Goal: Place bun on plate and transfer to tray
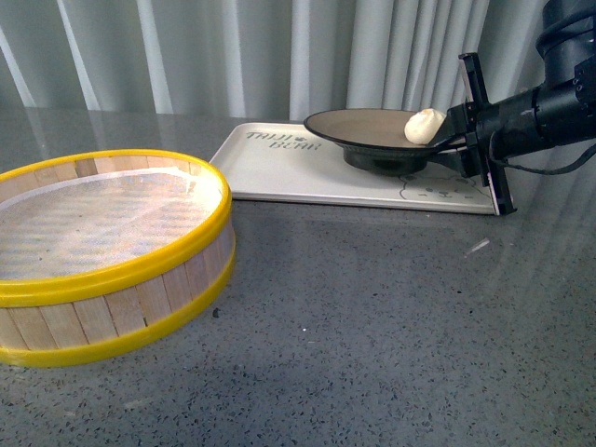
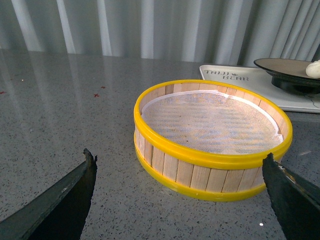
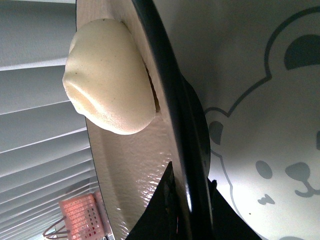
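My right gripper (image 1: pixel 458 140) pinches plate (image 1: pixel 372 126) rim; bun (image 1: pixel 425 126) sits just inside my fingertips. Plate foot on tray (image 1: pixel 279 168) beneath. Steamer basket (image 1: pixel 112 251) well apart, nearer me

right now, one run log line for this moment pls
step: plate to tray | right gripper: shut on plate rim | bun: on plate | plate: over tray | left gripper: open, idle near steamer

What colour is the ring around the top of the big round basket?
Bright yellow. The steamer basket has a yellow rim above pale wooden slats, clearest in the left wrist view.
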### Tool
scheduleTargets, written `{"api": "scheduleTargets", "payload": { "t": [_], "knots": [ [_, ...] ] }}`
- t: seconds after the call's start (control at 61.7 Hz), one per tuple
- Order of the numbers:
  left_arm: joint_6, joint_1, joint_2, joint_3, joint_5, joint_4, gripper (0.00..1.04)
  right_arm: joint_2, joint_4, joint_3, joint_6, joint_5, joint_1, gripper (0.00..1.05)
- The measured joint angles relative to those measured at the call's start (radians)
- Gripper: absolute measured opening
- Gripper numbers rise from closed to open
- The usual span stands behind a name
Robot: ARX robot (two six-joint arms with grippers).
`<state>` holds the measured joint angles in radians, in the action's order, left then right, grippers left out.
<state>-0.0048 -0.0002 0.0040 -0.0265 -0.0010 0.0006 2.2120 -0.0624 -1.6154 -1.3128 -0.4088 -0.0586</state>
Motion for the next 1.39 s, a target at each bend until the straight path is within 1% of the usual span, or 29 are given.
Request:
{"api": "scheduleTargets", "payload": {
  "t": [0.081,0.389,0.422,0.567,0.632,0.681,0.713,0.778,0.908,0.94,1.021,1.135,1.248,1.297,1.329,1.362,1.394],
  "knots": [
    [0.0,0.0,0.0,0.0,0.0,0.0,0.98,0.0,0.006,0.012,0.006,0.018,0.0,0.03],
    [0.0,0.0,0.0,0.0,0.0,0.0,0.98,-0.02,-0.006,0.061,0.023,0.033,0.008,0.03],
    [0.0,0.0,0.0,0.0,0.0,0.0,0.98,-0.024,-0.009,0.069,0.027,0.034,0.01,0.05],
    [0.0,0.0,0.0,0.0,0.0,0.0,0.98,-0.051,-0.025,0.117,0.032,0.049,0.018,0.37],
    [0.0,0.0,0.0,0.0,0.0,0.0,0.98,-0.058,-0.024,0.118,0.036,0.06,0.02,0.46],
    [0.0,0.0,0.0,0.0,0.0,0.0,0.98,-0.07,-0.025,0.119,0.044,0.072,0.022,0.55],
    [0.0,0.0,0.0,0.0,0.0,0.0,0.98,-0.074,-0.025,0.119,0.047,0.076,0.023,0.59],
    [0.0,0.0,0.0,0.0,0.0,0.0,0.98,-0.098,-0.02,0.119,0.055,0.09,0.026,0.73],
    [0.0,0.0,0.0,0.0,0.0,0.0,0.98,-0.143,-0.009,0.132,0.067,0.109,0.027,0.94],
    [0.0,0.0,0.0,0.0,0.0,0.0,0.98,-0.158,-0.009,0.143,0.076,0.121,0.027,0.98],
    [0.0,0.0,0.0,0.0,0.0,0.0,0.98,-0.211,-0.009,0.187,0.101,0.146,0.028,0.96],
    [0.0,0.0,0.0,0.0,0.0,0.0,0.98,-0.305,-0.01,0.265,0.148,0.196,0.034,0.96],
    [0.0,0.0,0.0,0.0,0.0,0.0,0.98,-0.442,-0.043,0.382,0.26,0.341,0.058,0.96],
    [0.0,0.0,0.0,0.0,0.0,0.0,0.98,-0.513,-0.071,0.451,0.331,0.42,0.077,0.96],
    [0.0,0.0,0.0,0.0,0.0,0.0,0.98,-0.588,-0.114,0.525,0.404,0.501,0.098,0.96],
    [0.0,0.0,0.0,0.0,0.0,0.0,0.98,-0.647,-0.154,0.584,0.482,0.554,0.118,0.96],
    [0.0,0.0,0.0,0.0,0.0,0.0,0.98,-0.689,-0.19,0.627,0.529,0.595,0.13,0.96]
  ]
}}
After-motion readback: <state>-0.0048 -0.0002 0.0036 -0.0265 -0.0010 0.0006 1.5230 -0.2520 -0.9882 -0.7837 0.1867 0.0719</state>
